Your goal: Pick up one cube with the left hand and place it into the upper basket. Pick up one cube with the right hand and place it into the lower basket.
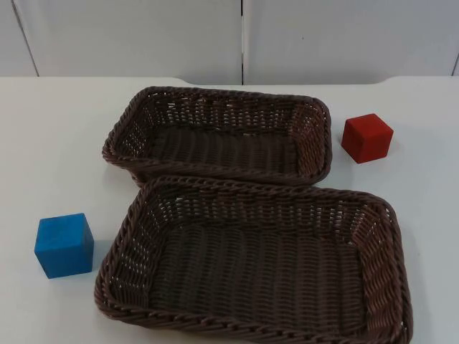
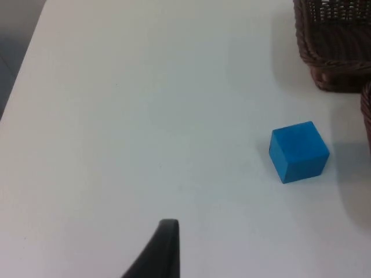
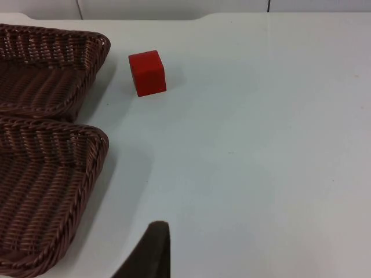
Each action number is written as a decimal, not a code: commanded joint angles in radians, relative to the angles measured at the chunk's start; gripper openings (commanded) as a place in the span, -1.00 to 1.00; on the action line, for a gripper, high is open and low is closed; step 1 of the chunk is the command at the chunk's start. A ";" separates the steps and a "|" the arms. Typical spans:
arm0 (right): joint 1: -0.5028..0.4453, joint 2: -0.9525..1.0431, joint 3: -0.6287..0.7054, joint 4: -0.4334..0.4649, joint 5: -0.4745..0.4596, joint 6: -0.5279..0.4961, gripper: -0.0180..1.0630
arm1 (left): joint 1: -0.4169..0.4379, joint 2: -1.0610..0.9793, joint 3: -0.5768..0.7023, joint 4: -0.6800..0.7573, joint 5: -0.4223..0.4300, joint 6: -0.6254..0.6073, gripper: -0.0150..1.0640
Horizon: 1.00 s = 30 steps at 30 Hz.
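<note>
Baskets sit one behind the other in the middle of the white table (image 1: 64, 129) on my top feed: the upper basket (image 1: 219, 97) lies nearer the grey partition wall (image 1: 129, 36), and the lower basket (image 1: 265, 197) lies in front of it, their facing rims touching or nearly so. Both are dark brown wicker, rectangular, with nothing inside that I can see. A blue cube (image 1: 64, 245) stands on the table just beside the lower basket's left end, clear of the rim. A red cube (image 1: 366, 137) stands just beside the upper basket's right end, also apart from the wicker. From the left wrist feed I see the blue cube (image 2: 299, 152) resting flat on the table, with a corner of the upper basket (image 2: 333, 46) beyond it and a sliver of the lower basket at the frame's edge; the left end effector (image 2: 165, 249) hangs above bare table, well apart from the cube — one black fingertip shows, so I cannot tell whether it is spread or pressed together. The right wrist feed gives me the red cube (image 3: 147, 72) near the upper basket's corner (image 3: 52, 69), the lower basket (image 3: 46, 191) closer in, and the right end effector (image 3: 153, 252) over bare table, well away from the red cube — again one fingertip, state I cannot tell.
</note>
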 commanded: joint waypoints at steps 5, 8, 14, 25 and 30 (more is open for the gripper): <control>-0.005 -0.004 0.001 0.003 -0.007 -0.002 0.99 | -0.006 0.007 0.006 -0.008 0.001 -0.004 0.87; -0.005 -0.004 0.001 0.003 -0.007 -0.002 0.99 | -0.006 0.013 0.006 -0.013 0.001 -0.004 0.87; -0.005 -0.004 0.001 0.003 -0.007 -0.002 0.99 | -0.006 0.054 -0.005 -0.014 -0.011 -0.004 0.87; -0.005 -0.004 0.001 0.003 -0.007 -0.002 0.99 | -0.006 0.237 -0.063 -0.041 -0.147 -0.004 0.87; -0.005 -0.004 0.001 0.003 -0.007 -0.002 0.99 | -0.006 0.313 -0.063 -0.062 -0.198 -0.004 0.87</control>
